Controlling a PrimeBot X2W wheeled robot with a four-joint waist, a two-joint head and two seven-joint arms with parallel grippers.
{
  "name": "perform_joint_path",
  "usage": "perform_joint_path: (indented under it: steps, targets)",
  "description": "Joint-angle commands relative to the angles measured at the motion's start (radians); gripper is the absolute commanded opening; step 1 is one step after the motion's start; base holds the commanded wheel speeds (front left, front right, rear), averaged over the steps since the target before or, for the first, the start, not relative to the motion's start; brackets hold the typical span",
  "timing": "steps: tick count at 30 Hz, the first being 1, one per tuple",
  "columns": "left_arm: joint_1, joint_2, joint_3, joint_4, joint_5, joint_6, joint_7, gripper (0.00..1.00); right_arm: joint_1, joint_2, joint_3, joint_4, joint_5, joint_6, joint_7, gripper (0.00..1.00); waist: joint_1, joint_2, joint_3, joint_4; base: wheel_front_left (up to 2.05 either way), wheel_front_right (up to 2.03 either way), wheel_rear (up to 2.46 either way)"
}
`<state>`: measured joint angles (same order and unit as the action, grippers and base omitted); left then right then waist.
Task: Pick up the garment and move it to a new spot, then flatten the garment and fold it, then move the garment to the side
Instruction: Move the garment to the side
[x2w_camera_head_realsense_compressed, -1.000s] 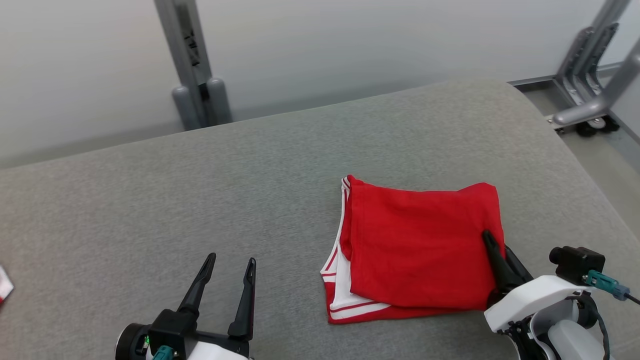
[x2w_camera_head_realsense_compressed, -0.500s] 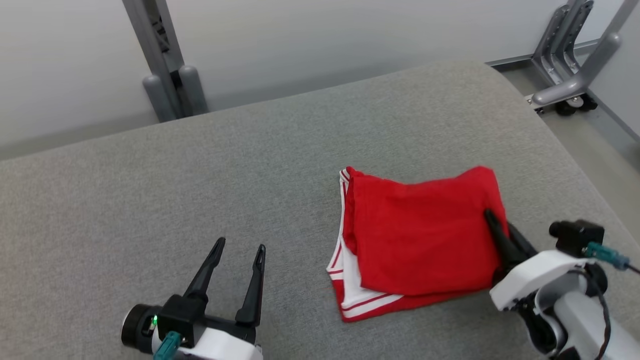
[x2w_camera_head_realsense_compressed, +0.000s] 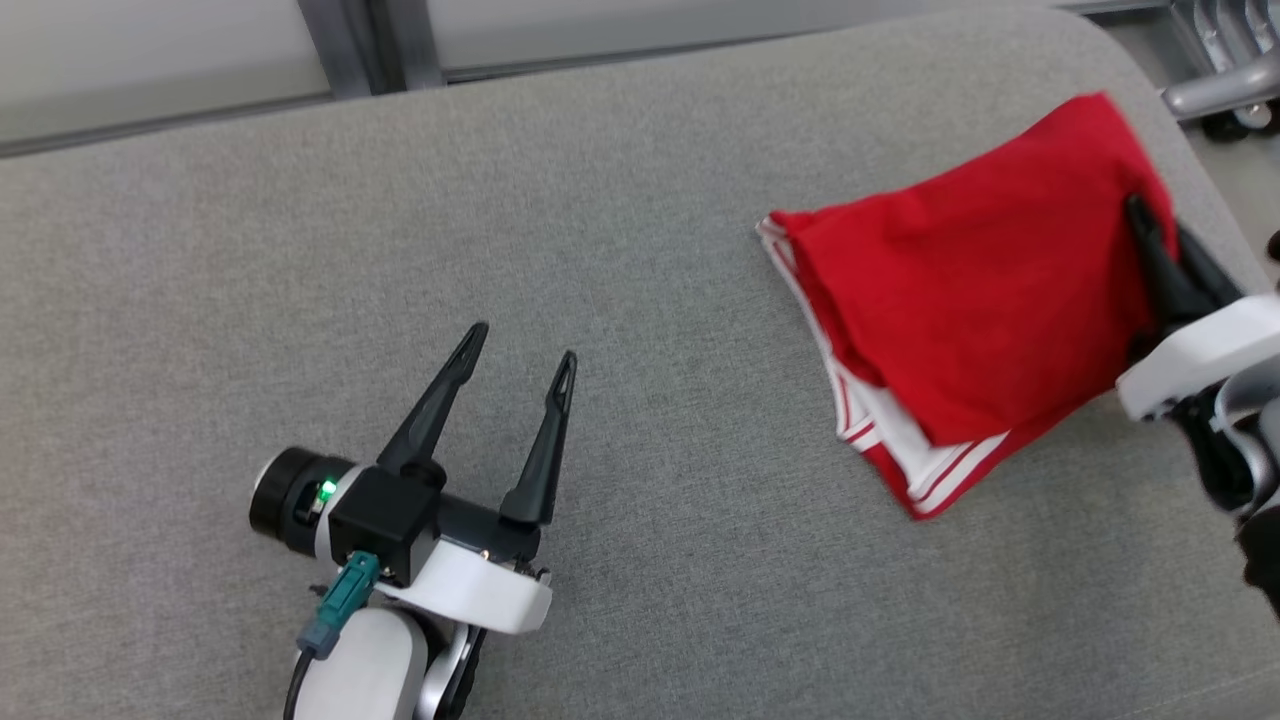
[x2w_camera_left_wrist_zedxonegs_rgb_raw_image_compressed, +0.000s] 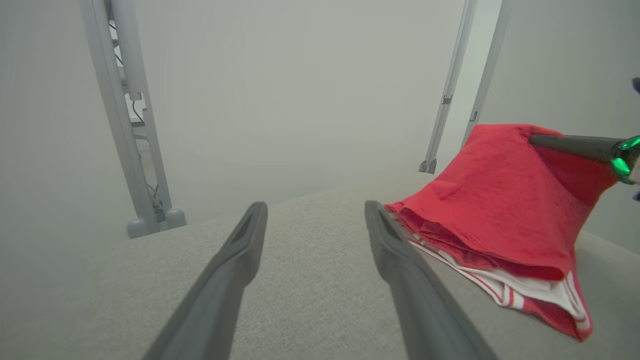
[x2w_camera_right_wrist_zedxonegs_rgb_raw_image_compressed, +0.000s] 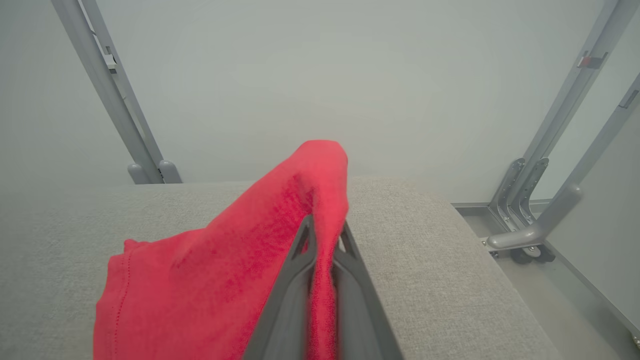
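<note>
Grey surface (x2w_camera_head_realsense_compressed: 600, 200) bears the folded garment (x2w_camera_head_realsense_compressed: 980, 300), upper right; right claw (x2w_camera_head_realsense_compressed: 1150, 220) pinches its edge, seemingly to shift it aside; left claw (x2w_camera_head_realsense_compressed: 523, 343) gapes empty.

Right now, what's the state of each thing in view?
Red garment: folded, right edge pinched and raised, rest sagging to the grey table.
Right end effector: shut on the garment's edge.
Left end effector: open, empty, apart from the garment.

Bench (x2w_camera_head_realsense_compressed: 620, 250) surface is grey fabric with a rounded far corner. Grey metal upright (x2w_camera_left_wrist_zedxonegs_rgb_raw_image_compressed: 125, 125) stands behind it against a pale wall (x2w_camera_right_wrist_zedxonegs_rgb_raw_image_compressed: 320, 75); an angled castor-mounted leg (x2w_camera_right_wrist_zedxonegs_rgb_raw_image_compressed: 537, 220) rests on the floor (x2w_camera_right_wrist_zedxonegs_rgb_raw_image_compressed: 565, 295) alongside.
</note>
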<state>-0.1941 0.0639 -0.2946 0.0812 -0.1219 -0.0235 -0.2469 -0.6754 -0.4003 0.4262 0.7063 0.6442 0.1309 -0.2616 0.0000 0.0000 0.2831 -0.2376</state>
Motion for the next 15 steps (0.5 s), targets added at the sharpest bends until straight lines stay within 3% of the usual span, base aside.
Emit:
perform_joint_path:
  steps: [1, 8, 15]
  targets:
    - [-0.04, 0.005, -0.009, -0.021, 0.011, -0.008, 0.008, 1.0, -0.044, -0.021, -0.023, 0.018, -0.023, 0.0, -0.006, 0.0, 0.0, 0.0, 0.054, 0.007, 0.0, 0.0, 0.0]
    - [-0.1, 0.002, -0.037, -0.079, -0.004, -0.026, 0.034, 1.0, -0.137, -0.045, -0.103, 0.06, -0.051, 0.0, -0.006, 0.0, 0.0, 0.0, 0.118, -0.007, 0.0, 0.0, 0.0]
    - [-0.16, -0.005, -0.093, -0.12, -0.027, -0.029, 0.053, 1.0, -0.208, -0.04, -0.179, 0.179, -0.18, -0.001, -0.006, 0.0, 0.0, 0.0, 0.158, -0.02, 0.0, 0.0, 0.0]
